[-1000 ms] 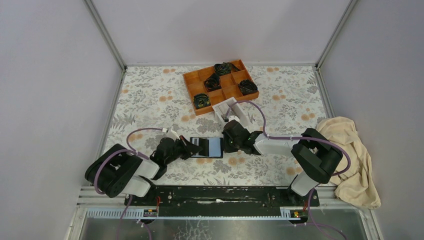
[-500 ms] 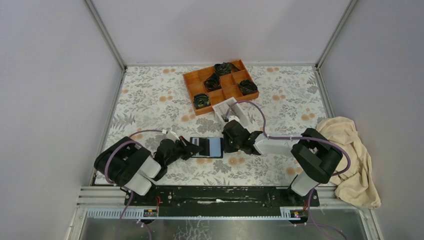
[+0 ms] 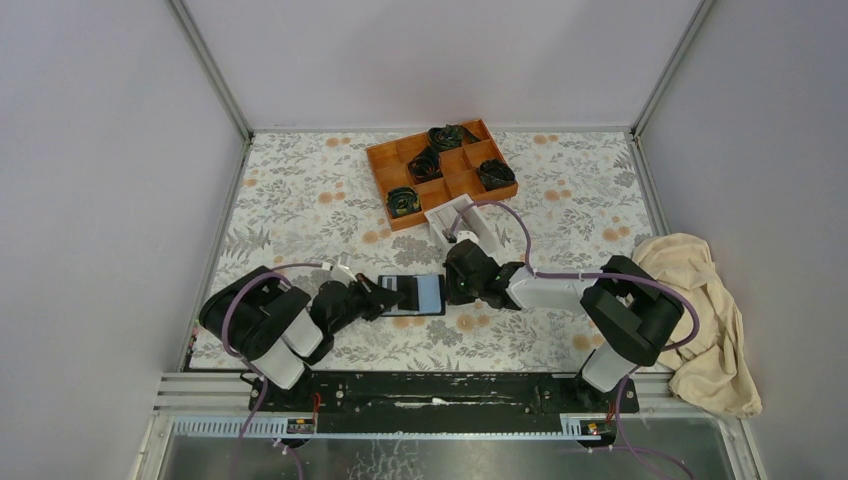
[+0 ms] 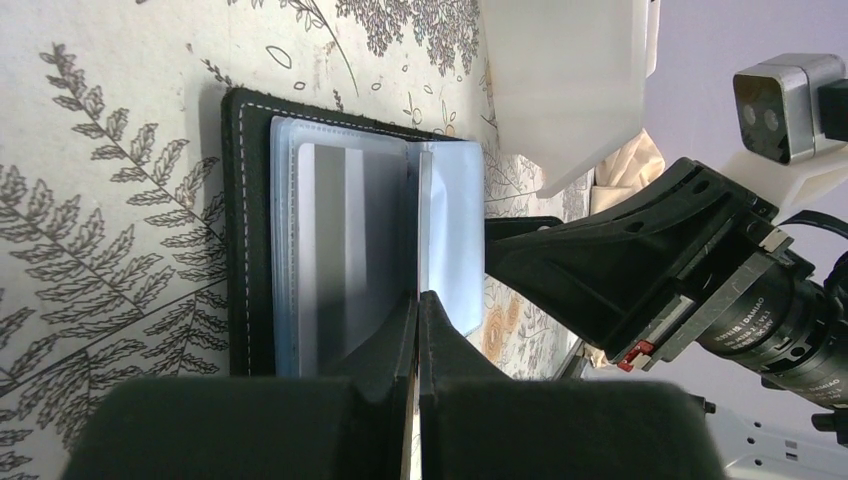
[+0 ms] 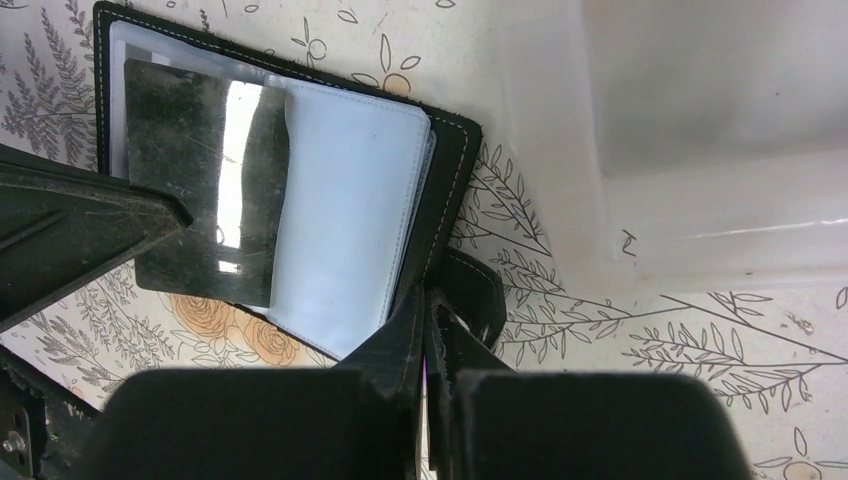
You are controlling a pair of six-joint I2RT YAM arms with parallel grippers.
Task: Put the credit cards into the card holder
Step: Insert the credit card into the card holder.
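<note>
Item: small black folding card holder with bluish-grey inner pockets, lying open and flat on the floral-patterned counter, between the two arms and just on the near side of a white rectangular open-top box. Held piece: one thin, flat, grey credit card with a glossy face, clamped at its outer end in the left claw. It lies over the holder's left-hand pocket and is seen edge-on from the left wrist. Right claw: fingers together on the holder's right-hand edge, beside the short black strap, apparently pinning that side in place. Step in hand, as judged: insertion of a card, with the holder braced from the right and the card presented from the left. How far the card has entered the pocket cannot be told. Next move calls for: the card's leading edge to be kept low and square to the pocket mouth, then slid towards the spine without lifting the soft pocket film, the right claw's hold being kept so the holder does not skid. Whether more cards wait in the white box cannot be told. Also present: orange wooden compartment tray at the far side; crumpled beige cloth at the right.
</note>
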